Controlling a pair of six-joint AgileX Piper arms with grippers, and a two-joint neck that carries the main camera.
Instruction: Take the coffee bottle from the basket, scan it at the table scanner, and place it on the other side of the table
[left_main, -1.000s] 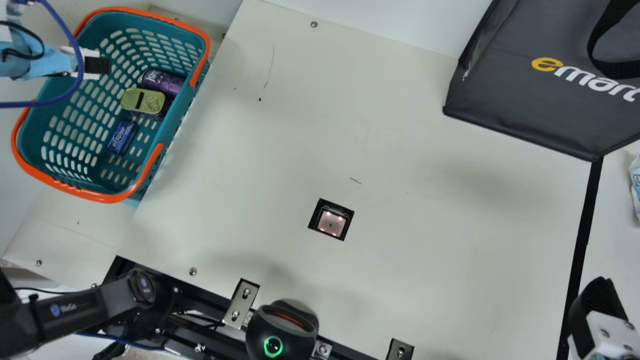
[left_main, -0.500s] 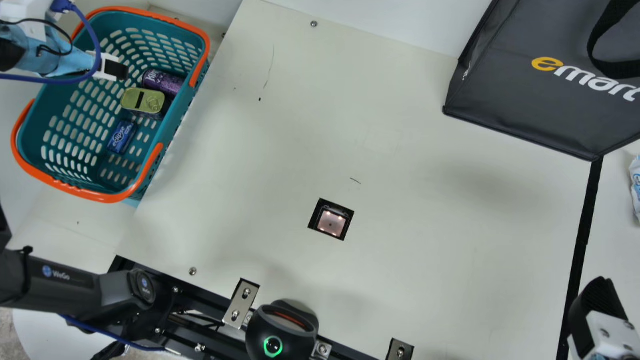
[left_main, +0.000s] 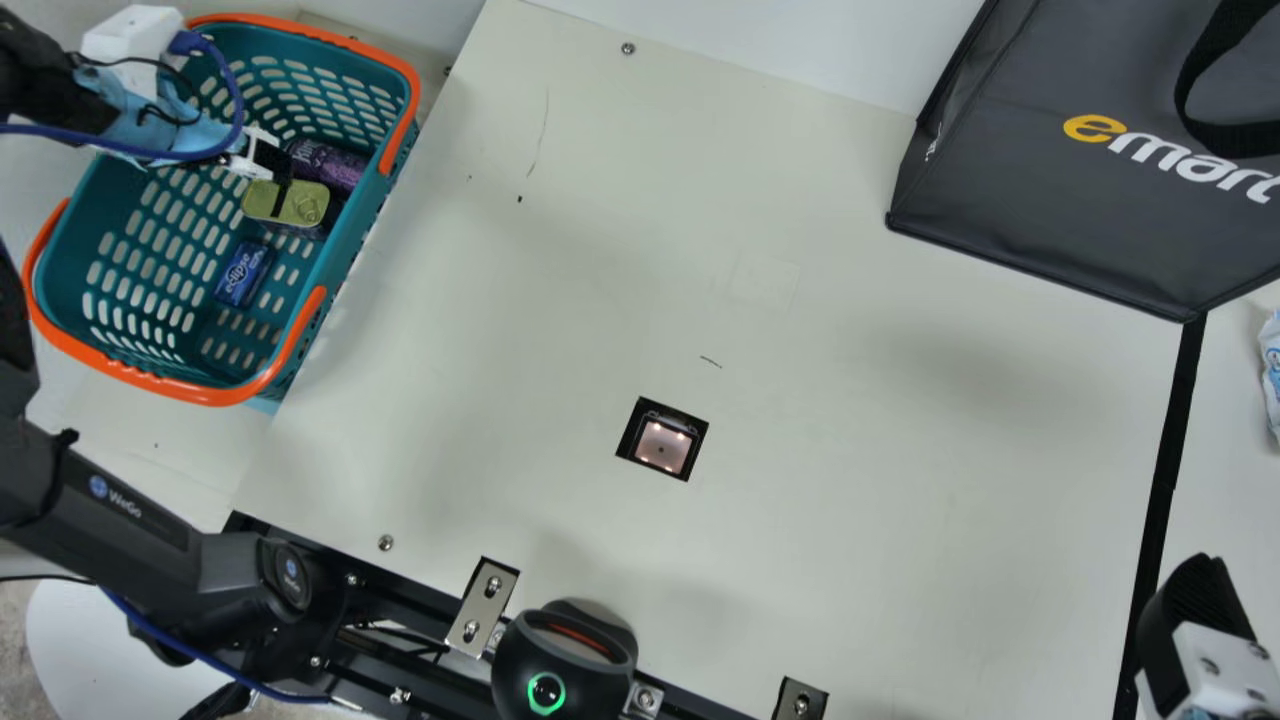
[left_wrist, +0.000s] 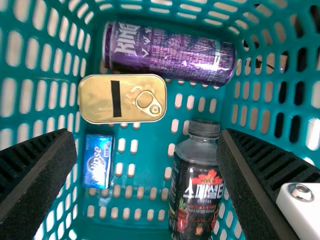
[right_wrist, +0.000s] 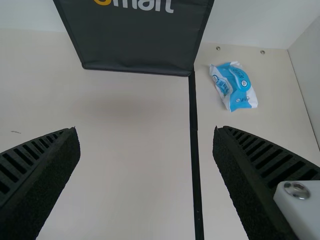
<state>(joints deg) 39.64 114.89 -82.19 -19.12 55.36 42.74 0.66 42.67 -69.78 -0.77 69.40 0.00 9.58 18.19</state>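
Note:
My left gripper is over the teal basket in the main view, above the cans. In the left wrist view my left gripper is open with nothing between its fingers, and the coffee bottle, dark with a grey cap, lies in the basket close by one finger, partly behind it. The table scanner is a lit square set into the table. At the main view's lower right is my right gripper; the right wrist view shows my right gripper wide open and holding nothing.
Beside the bottle in the basket are a purple can, a gold-lidded tin and a blue box. A dark bag stands at the back right; a blue-white packet lies beyond the black line. A round scanner sits at the near edge.
My left arm has moved rightward over the basket, bringing its gripper from the basket's left part to above the cans. The right arm has kept still.

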